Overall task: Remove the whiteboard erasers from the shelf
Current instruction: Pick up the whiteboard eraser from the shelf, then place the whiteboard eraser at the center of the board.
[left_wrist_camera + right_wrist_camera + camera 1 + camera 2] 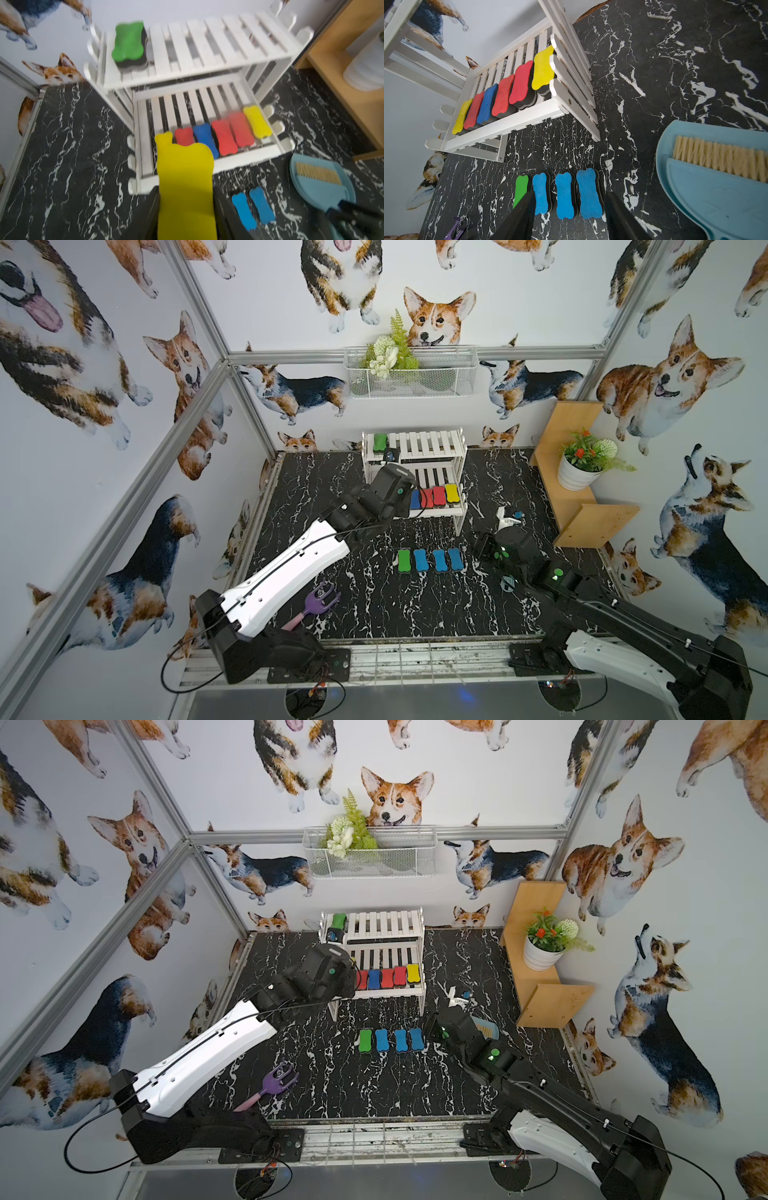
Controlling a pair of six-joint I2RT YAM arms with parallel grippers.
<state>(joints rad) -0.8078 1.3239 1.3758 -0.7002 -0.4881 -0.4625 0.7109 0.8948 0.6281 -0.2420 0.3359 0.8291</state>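
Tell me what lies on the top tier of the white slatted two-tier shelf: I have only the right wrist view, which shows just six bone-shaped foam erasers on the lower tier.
Observer: In both top views, one green-topped bone-shaped foam eraser lies flat on the top tier of the shelf, at the end nearer the left arm.
Operator: Is the left gripper free?
Observer: No. In the left wrist view the left gripper is shut on a yellow-topped bone-shaped eraser.
Operator: What stands beyond the light-blue plastic dustpan?
Observer: A tan wooden stepped stand against the right wall, with a potted plant in a white pot on it.
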